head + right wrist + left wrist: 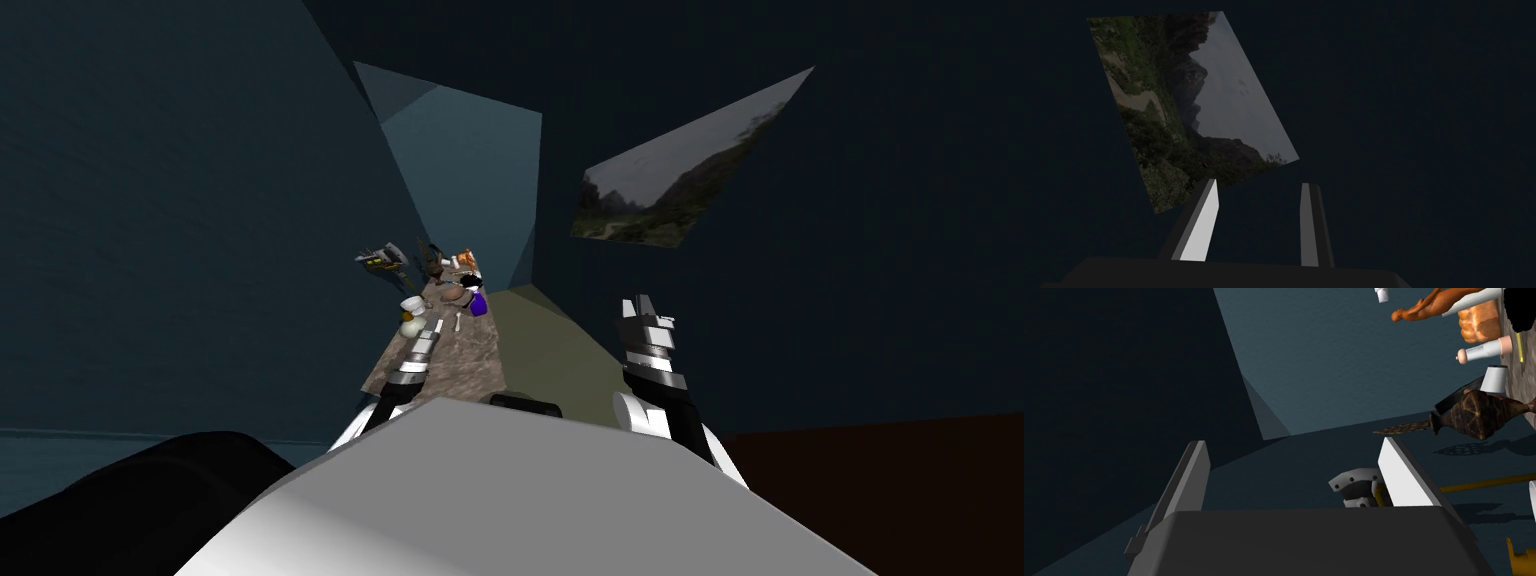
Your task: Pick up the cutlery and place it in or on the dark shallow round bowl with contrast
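A small white piece of cutlery (458,321) lies on the long mottled brown table (470,365). Just beyond it stands a dark round bowl (470,284) with pale marks, next to a purple object (479,303) and a brown dish (452,297). My left gripper (436,326) hovers over the table just left of the cutlery; in its wrist view it (1291,444) is open, with nothing between the fingers. My right gripper (640,303) is raised off to the right of the table, and its fingers (1206,215) stand apart on nothing.
A white cup (411,303) and a cream object (410,325) sit close to the left gripper's left. The far end is crowded: a dark vase (1474,419), an orange figure (1424,309), a pale bottle (1481,351). Dark blue walls close in on both sides.
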`<state>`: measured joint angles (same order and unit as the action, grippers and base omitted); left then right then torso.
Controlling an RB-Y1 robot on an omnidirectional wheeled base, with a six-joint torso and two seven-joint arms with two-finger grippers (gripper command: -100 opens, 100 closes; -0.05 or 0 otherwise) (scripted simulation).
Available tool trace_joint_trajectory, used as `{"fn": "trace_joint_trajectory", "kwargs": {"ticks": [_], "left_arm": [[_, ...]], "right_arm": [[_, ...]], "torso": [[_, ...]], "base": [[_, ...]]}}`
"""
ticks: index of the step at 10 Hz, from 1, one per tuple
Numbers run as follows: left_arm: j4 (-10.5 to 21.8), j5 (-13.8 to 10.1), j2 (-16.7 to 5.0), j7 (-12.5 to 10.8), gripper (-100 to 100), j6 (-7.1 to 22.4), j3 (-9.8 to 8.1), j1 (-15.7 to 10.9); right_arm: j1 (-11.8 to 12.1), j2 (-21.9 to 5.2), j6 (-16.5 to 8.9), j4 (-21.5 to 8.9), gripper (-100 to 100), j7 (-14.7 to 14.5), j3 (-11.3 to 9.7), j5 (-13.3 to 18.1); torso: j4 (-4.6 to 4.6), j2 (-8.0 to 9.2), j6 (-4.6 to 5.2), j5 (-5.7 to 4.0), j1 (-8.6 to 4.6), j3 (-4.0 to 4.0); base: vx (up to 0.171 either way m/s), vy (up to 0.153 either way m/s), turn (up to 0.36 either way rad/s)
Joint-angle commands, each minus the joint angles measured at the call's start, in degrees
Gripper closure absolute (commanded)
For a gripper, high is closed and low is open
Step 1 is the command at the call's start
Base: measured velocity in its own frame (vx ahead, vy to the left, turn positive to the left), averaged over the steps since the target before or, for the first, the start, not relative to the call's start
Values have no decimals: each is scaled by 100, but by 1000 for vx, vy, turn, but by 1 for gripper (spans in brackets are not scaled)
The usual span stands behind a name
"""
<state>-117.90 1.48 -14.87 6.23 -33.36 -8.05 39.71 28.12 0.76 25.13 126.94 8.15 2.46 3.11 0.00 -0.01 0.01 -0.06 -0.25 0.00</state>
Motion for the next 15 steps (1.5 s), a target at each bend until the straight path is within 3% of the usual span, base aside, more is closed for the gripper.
{"fn": "trace_joint_trajectory", "kwargs": {"ticks": [1,2,8,9,15], "left_arm": [[157,6,-265,15,-100,54,-119,258],[157,6,-265,15,-100,54,-119,258],[863,49,-1222,58,-100,319,-559,1220],[863,49,-1222,58,-100,319,-559,1244],[1516,148,-2104,129,-100,733,-888,2193]], "right_arm": [[0,0,0,0,0,0,0,0],[0,0,0,0,0,0,0,0],[1,0,0,0,0,0,1,0],[1,-1,0,0,0,0,1,0],[2,-1,0,0,0,0,1,0]], "torso": [[0,0,0,0,0,0],[-1,-3,0,1,3,-2],[-3,-16,-1,2,10,-9],[-5,-25,-1,2,11,-14],[-8,-38,-2,2,11,-22]], "base": [[22,-70,-190],[22,-45,-46],[55,-54,-158],[75,-34,-59],[101,-37,-148]]}}
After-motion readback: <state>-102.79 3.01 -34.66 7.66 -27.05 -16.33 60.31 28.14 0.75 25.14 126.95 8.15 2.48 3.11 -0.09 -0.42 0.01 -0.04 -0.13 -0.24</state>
